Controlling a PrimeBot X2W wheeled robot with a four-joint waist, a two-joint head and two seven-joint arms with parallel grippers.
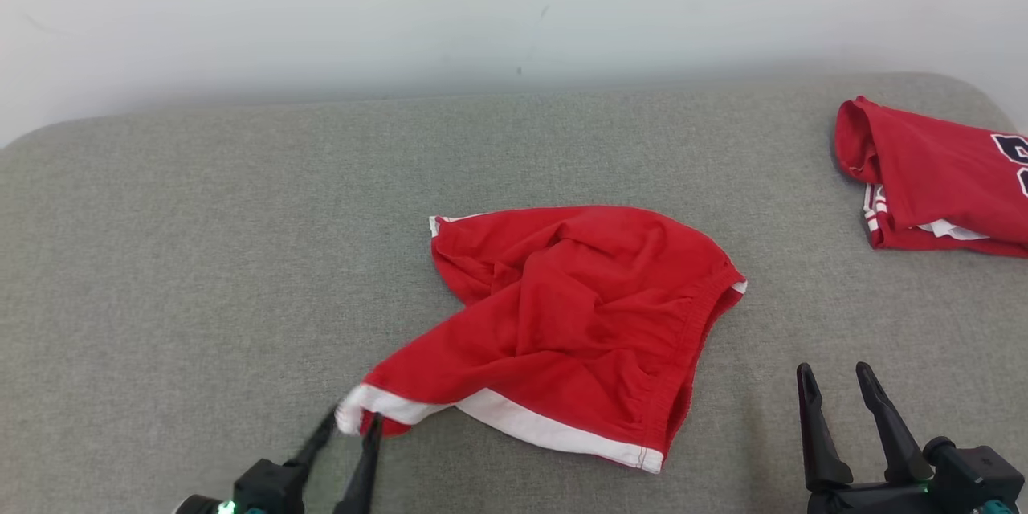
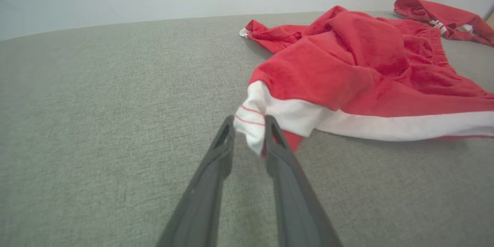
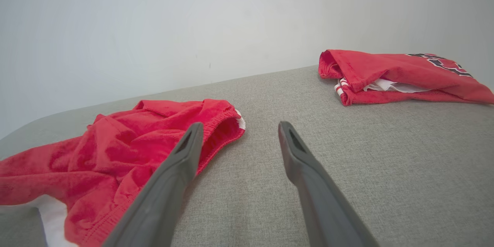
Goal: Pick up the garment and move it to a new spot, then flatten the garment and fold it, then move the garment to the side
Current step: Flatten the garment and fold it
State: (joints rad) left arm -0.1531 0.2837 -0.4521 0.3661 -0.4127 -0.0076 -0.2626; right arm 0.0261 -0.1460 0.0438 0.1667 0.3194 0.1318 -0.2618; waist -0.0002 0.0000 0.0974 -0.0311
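Observation:
The garment [image 1: 578, 321] is a pair of red shorts with white hem bands, lying crumpled in the middle of the grey padded surface [image 1: 201, 257]. My left gripper [image 1: 349, 418] is at the shorts' near left corner. In the left wrist view its fingers [image 2: 249, 123] stand parted, with the white hem corner of the garment [image 2: 366, 65] loose between their tips. My right gripper [image 1: 835, 373] is open and empty, hovering just right of the shorts. In the right wrist view its fingers [image 3: 239, 127] point past the waistband edge of the garment [image 3: 115, 154].
A folded red jersey [image 1: 940, 177] with dark lettering lies at the far right of the surface, also in the left wrist view [image 2: 444, 17] and the right wrist view [image 3: 401, 75]. A pale wall runs along the back. Bare grey fabric spreads to the left.

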